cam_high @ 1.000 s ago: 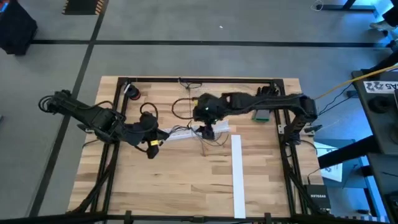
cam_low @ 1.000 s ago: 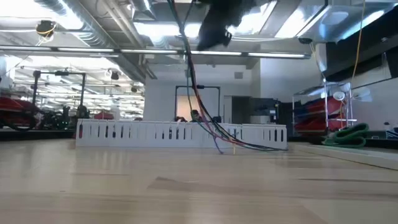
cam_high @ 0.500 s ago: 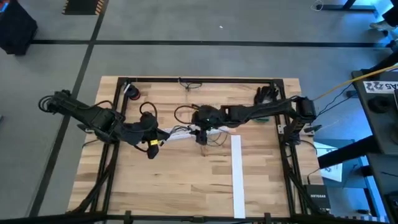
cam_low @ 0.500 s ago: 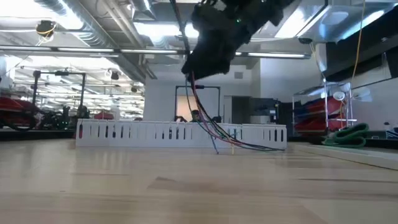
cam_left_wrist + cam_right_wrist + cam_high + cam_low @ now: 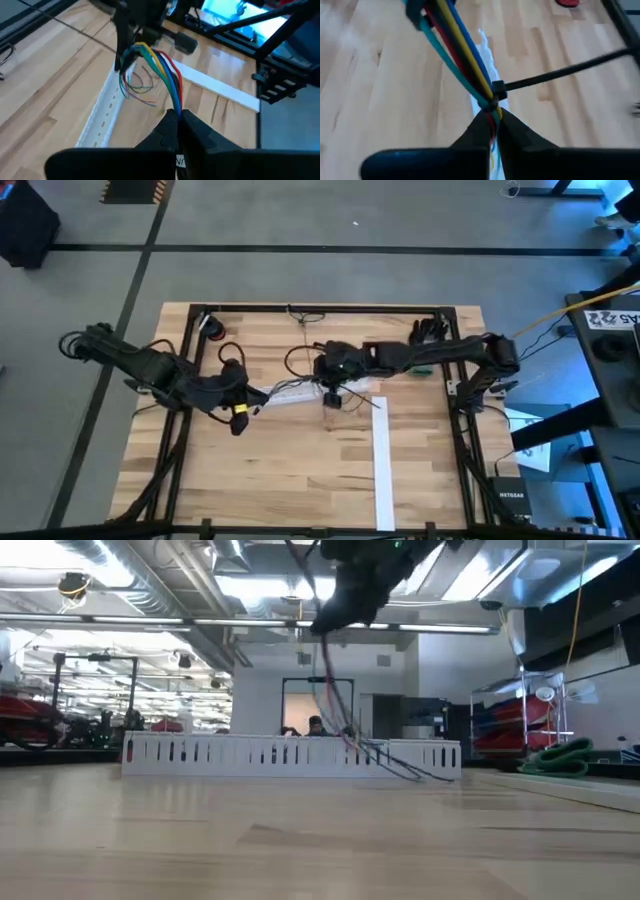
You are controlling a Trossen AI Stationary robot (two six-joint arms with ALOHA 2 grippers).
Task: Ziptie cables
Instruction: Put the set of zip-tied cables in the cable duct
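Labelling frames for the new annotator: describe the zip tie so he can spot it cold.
Start at the wooden table and find mid-table where both grippers meet over the white slotted strip. The coloured cables run between them, pinched by the right gripper and left gripper. The zip tie is the stiff black band cinched around that bundle, its straight tail sticking sideways, unlike the floppy coloured wires.

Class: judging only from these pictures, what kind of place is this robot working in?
Probably an industrial lab or workshop: exposed ceiling ducts and strip lights, racks of equipment behind the pale wooden table, and tape-marked grey concrete floor.
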